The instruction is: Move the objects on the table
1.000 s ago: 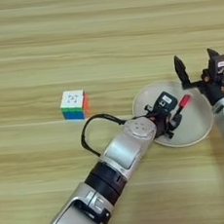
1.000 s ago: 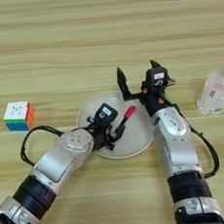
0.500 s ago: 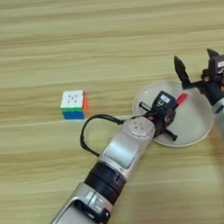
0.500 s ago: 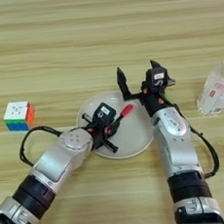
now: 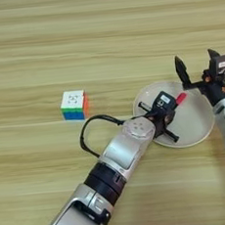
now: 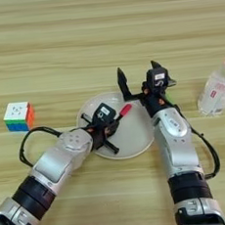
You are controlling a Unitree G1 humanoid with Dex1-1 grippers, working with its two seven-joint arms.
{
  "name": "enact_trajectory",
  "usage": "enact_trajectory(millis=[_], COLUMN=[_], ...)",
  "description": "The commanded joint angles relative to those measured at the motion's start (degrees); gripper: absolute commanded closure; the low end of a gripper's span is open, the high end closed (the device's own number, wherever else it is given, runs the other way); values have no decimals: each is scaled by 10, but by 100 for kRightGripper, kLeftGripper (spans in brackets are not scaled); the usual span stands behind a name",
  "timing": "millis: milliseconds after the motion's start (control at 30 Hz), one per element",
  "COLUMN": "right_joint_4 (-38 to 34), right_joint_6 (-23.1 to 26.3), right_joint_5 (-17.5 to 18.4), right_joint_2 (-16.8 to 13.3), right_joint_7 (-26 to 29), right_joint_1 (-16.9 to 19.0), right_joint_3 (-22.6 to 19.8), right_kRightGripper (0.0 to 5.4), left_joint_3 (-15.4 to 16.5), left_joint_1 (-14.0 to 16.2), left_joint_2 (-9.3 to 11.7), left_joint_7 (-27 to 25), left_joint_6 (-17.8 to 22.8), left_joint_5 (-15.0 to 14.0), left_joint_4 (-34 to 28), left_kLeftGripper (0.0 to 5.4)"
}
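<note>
At the centre of the frame the red marker pen [image 6: 124, 110] is gripped by the left hand [image 6: 102, 127] over the pale plate [image 6: 136, 136]. The right hand [image 6: 139, 78] is held open at the plate's upper rim. The puzzle cube [image 5: 74, 105] is seen on the bench [image 5: 101, 32] at mid-left, a clear bottle [image 6: 219, 89] at right.

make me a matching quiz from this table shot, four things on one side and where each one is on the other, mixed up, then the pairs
Things
1. puzzle cube
2. red marker pen
3. clear bottle
4. right gripper

Places
A. far right of the table, standing alone
B. over the plate's far rim, fingers spread
C. left of the plate, alone on the wood
D. over the plate, at the left gripper

Pairs: 1-C, 2-D, 3-A, 4-B
</note>
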Motion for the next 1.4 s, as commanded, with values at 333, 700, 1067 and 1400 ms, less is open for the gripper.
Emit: enact_trajectory(millis=[333, 700, 1067, 1400], right_joint_4=[1, 11, 16, 29], right_joint_6=[3, 0, -2, -7], right_joint_5=[-1, -1, -2, -3], right_joint_2=[2, 0, 0, -1], right_joint_7=[-4, -3, -4, -2], right_joint_1=[0, -3, -6, -13], right_joint_3=[-2, -6, -7, -10], right_kRightGripper=[0, 0, 0, 0], left_joint_3=[23, 68, 113, 167], left_joint_1=[30, 23, 64, 127], left_joint_2=[-28, -29, 2, 36], left_joint_7=[8, 20, 45, 60], left_joint_6=[31, 66, 109, 127], left_joint_5=[-2, -29, -45, -50], left_joint_4=[-59, -144, -254, -328], left_kLeftGripper=[500, 500, 500, 500])
